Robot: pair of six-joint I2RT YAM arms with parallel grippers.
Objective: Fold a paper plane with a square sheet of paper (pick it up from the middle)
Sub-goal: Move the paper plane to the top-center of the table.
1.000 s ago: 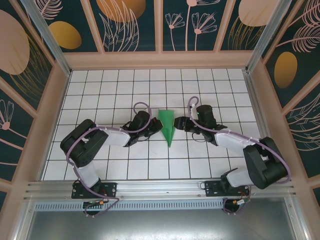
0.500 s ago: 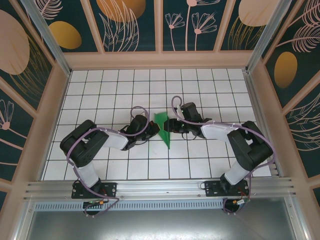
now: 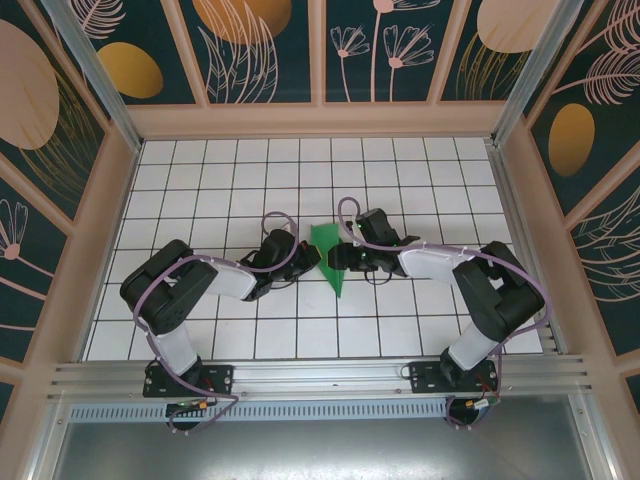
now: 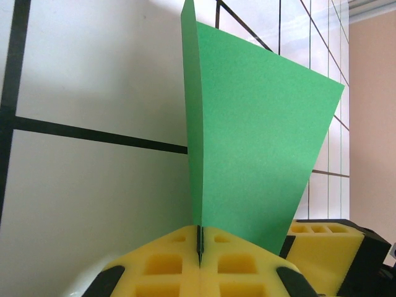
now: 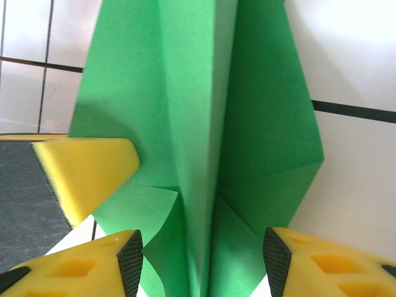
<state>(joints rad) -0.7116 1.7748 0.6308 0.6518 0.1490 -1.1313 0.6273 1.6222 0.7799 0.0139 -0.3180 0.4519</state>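
- White grid-tiled table (image 3: 200, 170) is serving as the work surface, enclosed by floral panels (image 3: 260, 50).
- Slim, pointed green paper plane (image 3: 326, 240) is sitting at the table centre between the two arms, with its nose pointing toward the arm bases.
- Left gripper (image 4: 199, 240) is clenching the edge of one wing between its closed yellow foam pads.
- Right gripper (image 5: 201, 263) is straddling the centre ridge with its jaws standing apart. Whether its pads are brushing the side flaps is unclear.
- Step in hand, as judged: the arms are sharpening the centre crease.
- For a clean result, the left clamp should be holding steady while the right jaws are centring on the ridge. They should then be closing squarely, so the layers are neither skewing nor tearing.
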